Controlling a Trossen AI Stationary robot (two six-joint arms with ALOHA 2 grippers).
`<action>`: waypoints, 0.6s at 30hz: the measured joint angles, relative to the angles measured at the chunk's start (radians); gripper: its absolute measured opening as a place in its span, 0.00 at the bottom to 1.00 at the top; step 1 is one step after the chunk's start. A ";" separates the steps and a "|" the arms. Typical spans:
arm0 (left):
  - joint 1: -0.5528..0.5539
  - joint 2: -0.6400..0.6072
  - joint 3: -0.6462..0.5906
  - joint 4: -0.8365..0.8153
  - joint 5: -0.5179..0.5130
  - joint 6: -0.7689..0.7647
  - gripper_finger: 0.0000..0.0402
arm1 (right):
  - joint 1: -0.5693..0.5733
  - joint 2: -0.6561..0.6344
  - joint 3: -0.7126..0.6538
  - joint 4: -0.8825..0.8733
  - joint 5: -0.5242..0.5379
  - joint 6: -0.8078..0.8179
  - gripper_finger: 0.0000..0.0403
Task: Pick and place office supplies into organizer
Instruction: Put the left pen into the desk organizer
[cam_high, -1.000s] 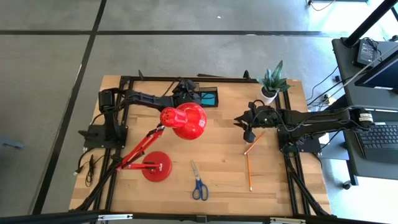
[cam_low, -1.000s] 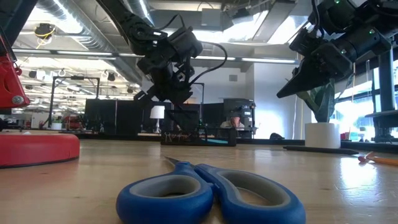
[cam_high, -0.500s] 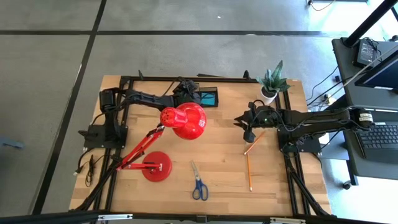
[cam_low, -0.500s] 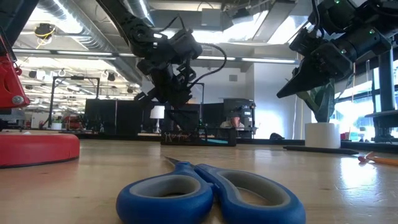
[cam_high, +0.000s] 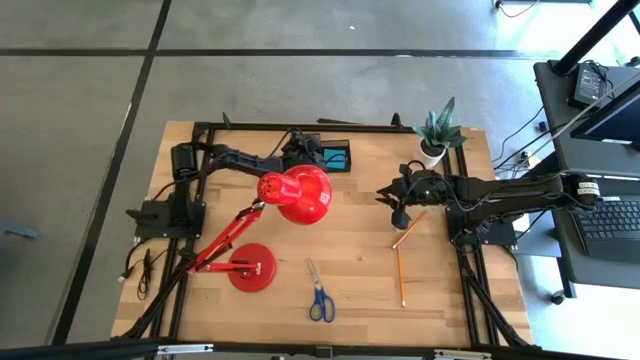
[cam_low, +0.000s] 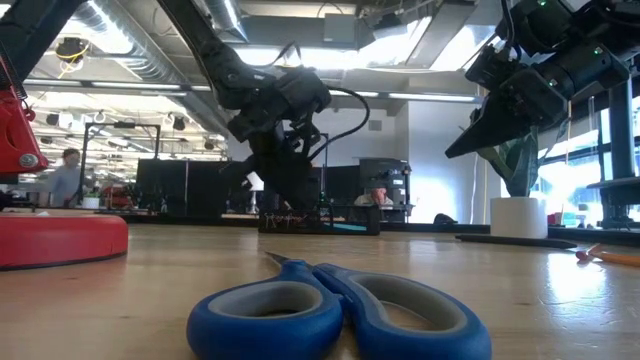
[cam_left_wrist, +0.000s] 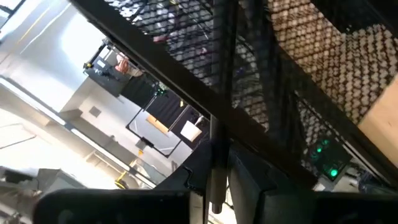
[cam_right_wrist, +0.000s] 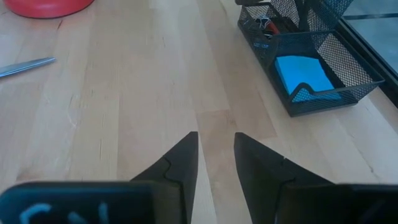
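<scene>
Now the left gripper (cam_high: 305, 151) is at the back of the desk (cam_high: 360, 255). It is right at the black organizer (cam_high: 351, 157), at the end nearest the red lamp head (cam_high: 298, 193). Its own camera looks through the wire mesh of the organizer from very close. A slim black pen (cam_left_wrist: 216, 168) stands upright in front of that mesh, right at the gripper. I cannot tell if the gripper is squeezing the pen or not.

The right gripper (cam_right_wrist: 216, 134) hangs in the air over the right side of the desk. It is open a little bit, and nothing is in it. Only bare wood shows under it. From its camera you can see a small blue block (cam_right_wrist: 303, 74) lying in one part of the organizer.

One wooden pencil (cam_high: 409, 229) lies slanted on the desk, near the right gripper. Another pencil (cam_high: 400, 275) lies just below it, closer to the front edge. The blue-handled scissors (cam_high: 319, 293) lie flat near the front of the desk, well apart from the organizer. The round red lamp base (cam_high: 250, 268) sits to the left of the scissors. A green plant in a white pot (cam_high: 434, 133) stands at the back right corner.
</scene>
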 joint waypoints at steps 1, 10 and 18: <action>0.000 0.000 0.000 0.013 0.004 -0.002 0.09 | 0.000 0.000 0.000 0.000 0.000 0.000 0.27; 0.000 0.001 -0.001 0.042 0.020 -0.020 0.13 | 0.000 0.000 0.000 -0.003 0.000 0.000 0.27; 0.000 0.000 -0.001 0.043 0.012 -0.066 0.17 | 0.000 0.000 0.000 -0.009 0.000 0.000 0.27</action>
